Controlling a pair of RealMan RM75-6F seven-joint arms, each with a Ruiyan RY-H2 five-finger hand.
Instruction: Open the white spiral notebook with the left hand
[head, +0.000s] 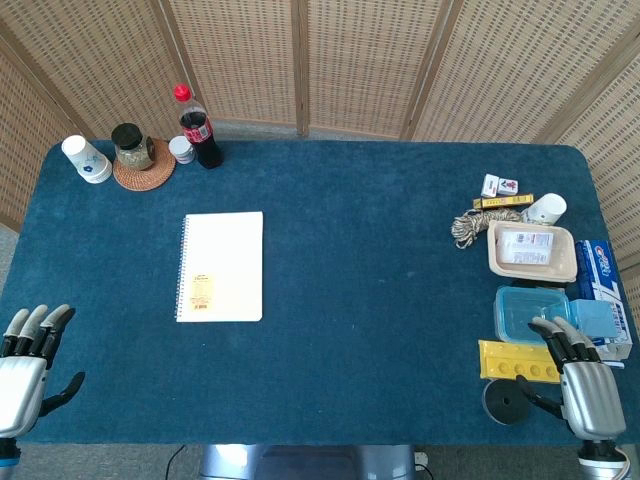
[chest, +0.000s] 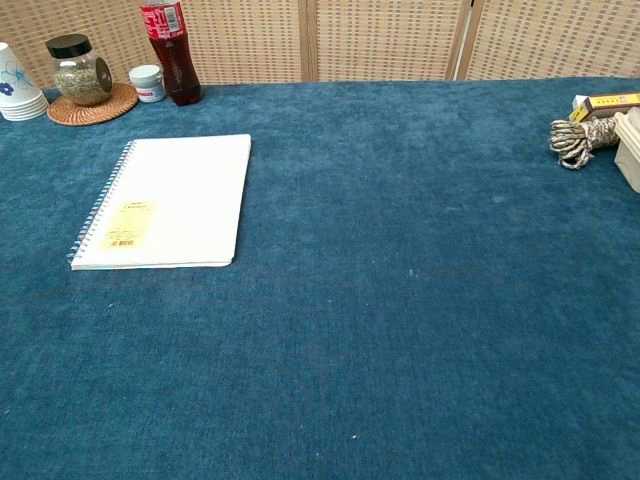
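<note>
At ten o'clock, closed white spiral notebook (head: 220, 266); left hand (head: 27, 362) at seven, released, empty; risk: fingers skidding off thin cover.

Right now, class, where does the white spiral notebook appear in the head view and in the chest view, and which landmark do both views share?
Head view: white spiral notebook lies closed, left of centre.
Chest view: upper left, its spiral edge to the left.
Shared landmark: the cola bottle, beyond the notebook in both.
</note>
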